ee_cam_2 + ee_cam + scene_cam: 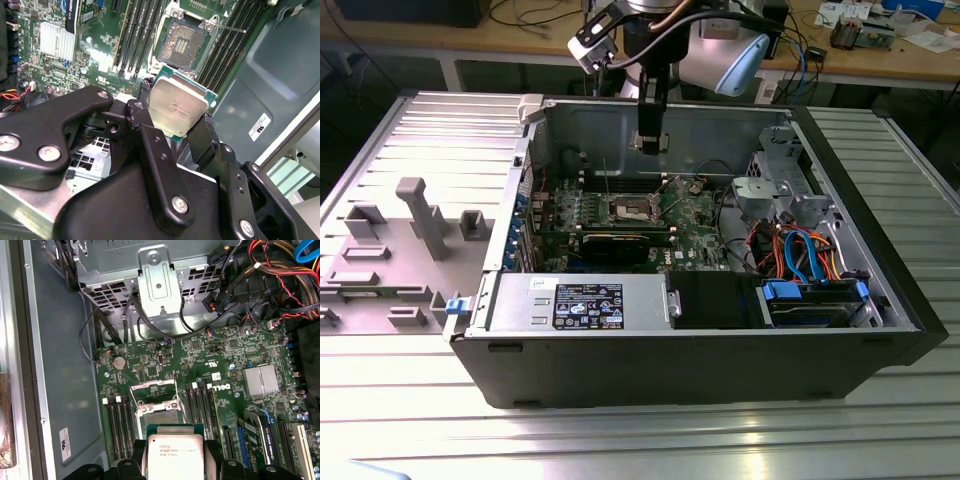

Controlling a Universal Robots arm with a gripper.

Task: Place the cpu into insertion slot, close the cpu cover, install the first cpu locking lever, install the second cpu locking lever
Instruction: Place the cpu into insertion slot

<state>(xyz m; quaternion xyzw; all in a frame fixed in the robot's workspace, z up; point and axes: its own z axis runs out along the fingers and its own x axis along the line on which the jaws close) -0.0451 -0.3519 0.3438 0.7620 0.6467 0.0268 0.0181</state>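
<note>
Above the open computer case [720, 365], the hand [649, 143] is clamped on the cpu [178, 107], hovering well clear of the bare insertion slot [181, 44]; a tilted or misaligned descent could damage its contacts.

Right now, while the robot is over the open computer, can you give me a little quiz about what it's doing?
1. True or false: the gripper is holding the cpu above the motherboard.
2. Pick one. The insertion slot is: A) empty, B) filled with a chip, C) hidden under a cable.
3. Fill in the gap: the motherboard is coloured ____.
Key: 1 true; 2 A; 3 green.
</note>
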